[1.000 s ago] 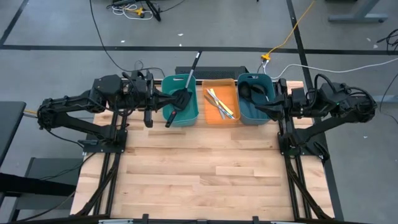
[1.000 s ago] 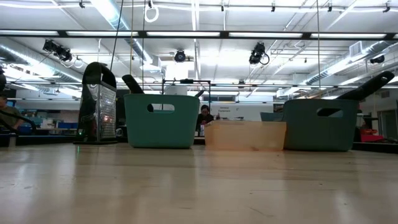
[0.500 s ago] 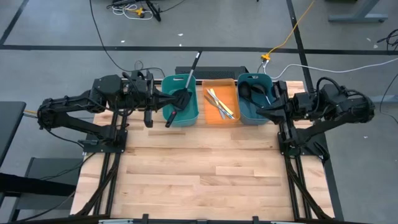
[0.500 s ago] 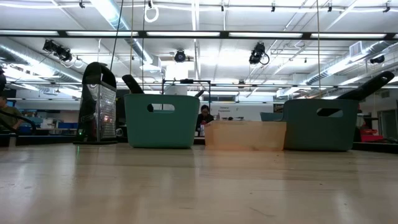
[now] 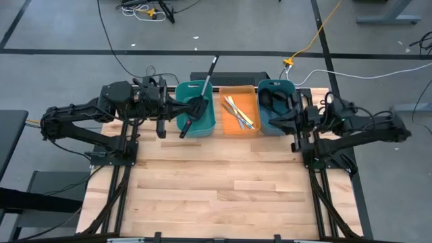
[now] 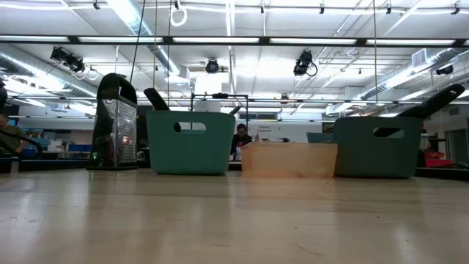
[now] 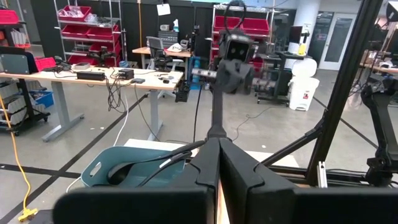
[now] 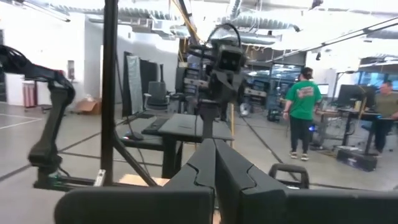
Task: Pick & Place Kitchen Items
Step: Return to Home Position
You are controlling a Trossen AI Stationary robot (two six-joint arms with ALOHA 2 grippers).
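The left gripper [image 7: 219, 143] has its two dark fingers pressed together on nothing, and sits by the outer side of the teal-green rectangular plastic bin [image 5: 182, 91] at the far edge of the pale wooden table [image 5: 216, 189]. The right gripper [image 8: 214, 143] is likewise closed and empty, at the outer side of the darker blue plastic bin [image 5: 263, 125]. Black long-handled slotted spatulas [image 5: 196, 108] lie in the green bin, handles poking past its rim. Black ladles [image 5: 273, 96] rest in the blue bin. Thin yellow, white and teal pieces of cutlery lie in the orange plastic bin [image 5: 251, 91] between the two.
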